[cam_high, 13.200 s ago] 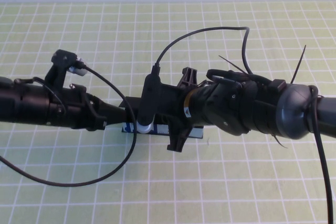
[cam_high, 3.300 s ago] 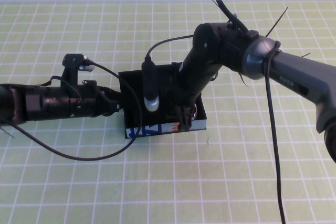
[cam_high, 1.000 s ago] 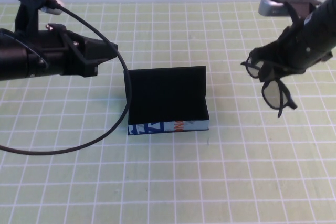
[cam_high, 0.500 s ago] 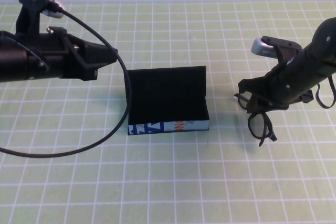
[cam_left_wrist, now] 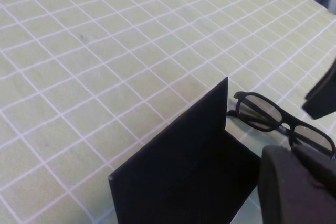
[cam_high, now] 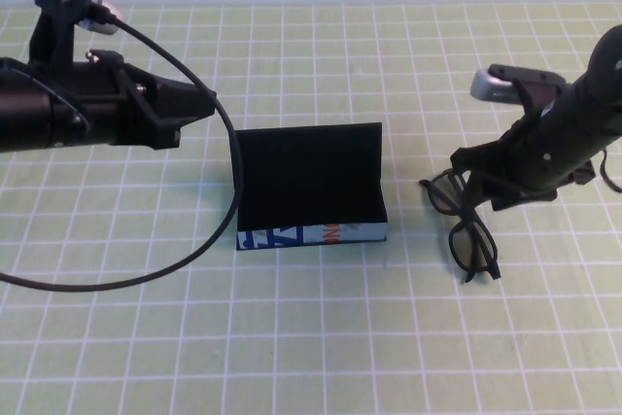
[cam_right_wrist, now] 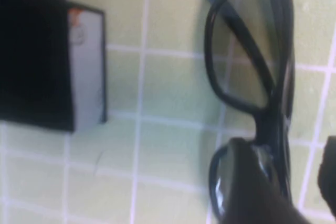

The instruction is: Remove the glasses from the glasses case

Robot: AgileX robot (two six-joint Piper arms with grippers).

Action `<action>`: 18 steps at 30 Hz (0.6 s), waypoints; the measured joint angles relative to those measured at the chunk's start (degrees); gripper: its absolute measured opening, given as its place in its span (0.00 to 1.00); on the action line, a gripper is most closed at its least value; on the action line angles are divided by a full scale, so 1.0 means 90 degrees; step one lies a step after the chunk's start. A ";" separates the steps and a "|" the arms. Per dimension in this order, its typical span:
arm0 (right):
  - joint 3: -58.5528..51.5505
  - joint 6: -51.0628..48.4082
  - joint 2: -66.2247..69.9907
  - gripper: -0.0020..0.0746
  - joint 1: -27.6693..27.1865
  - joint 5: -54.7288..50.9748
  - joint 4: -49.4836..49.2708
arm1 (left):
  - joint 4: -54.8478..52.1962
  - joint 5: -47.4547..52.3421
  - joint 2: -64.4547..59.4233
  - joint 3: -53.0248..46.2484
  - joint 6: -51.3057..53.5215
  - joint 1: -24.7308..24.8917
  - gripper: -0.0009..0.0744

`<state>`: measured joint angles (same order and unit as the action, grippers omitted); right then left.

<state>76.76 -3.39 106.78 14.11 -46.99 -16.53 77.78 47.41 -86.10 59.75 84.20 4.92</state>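
Glasses case (cam_high: 311,187) open on the green gridded tabletop (cam_high: 321,337), black lid upright at the back, printed front side facing the camera. Glasses (cam_high: 463,224) out of the case, on the tabletop to its right, near but apart. Right gripper (cam_high: 483,185) open just off the glasses frame. Left gripper (cam_high: 194,102) raised behind and left of the case, holding nothing; whether apart or together, cannot tell.
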 joint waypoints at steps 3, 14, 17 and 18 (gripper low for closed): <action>0.0000 0.0000 -0.0483 0.31 0.0000 -0.0370 0.0060 | 0.0069 -0.0057 0.0042 0.0000 -0.0023 0.0000 0.01; -0.1251 0.0142 -0.3330 0.02 0.0221 -0.1153 0.0076 | 0.0200 -0.1361 0.2120 -0.1019 -0.0205 0.0000 0.01; -0.1959 0.0165 -0.4427 0.01 0.0261 -0.1200 0.0032 | 0.0368 -0.1766 0.3273 -0.1711 -0.0205 0.0000 0.01; -0.2209 0.0165 -0.4756 0.01 0.0270 -0.1214 0.0018 | 0.0423 -0.1912 0.3595 -0.1957 -0.0205 0.0000 0.01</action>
<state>56.88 -1.90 63.97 16.55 -57.91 -16.36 81.59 30.20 -53.74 42.15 82.36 4.92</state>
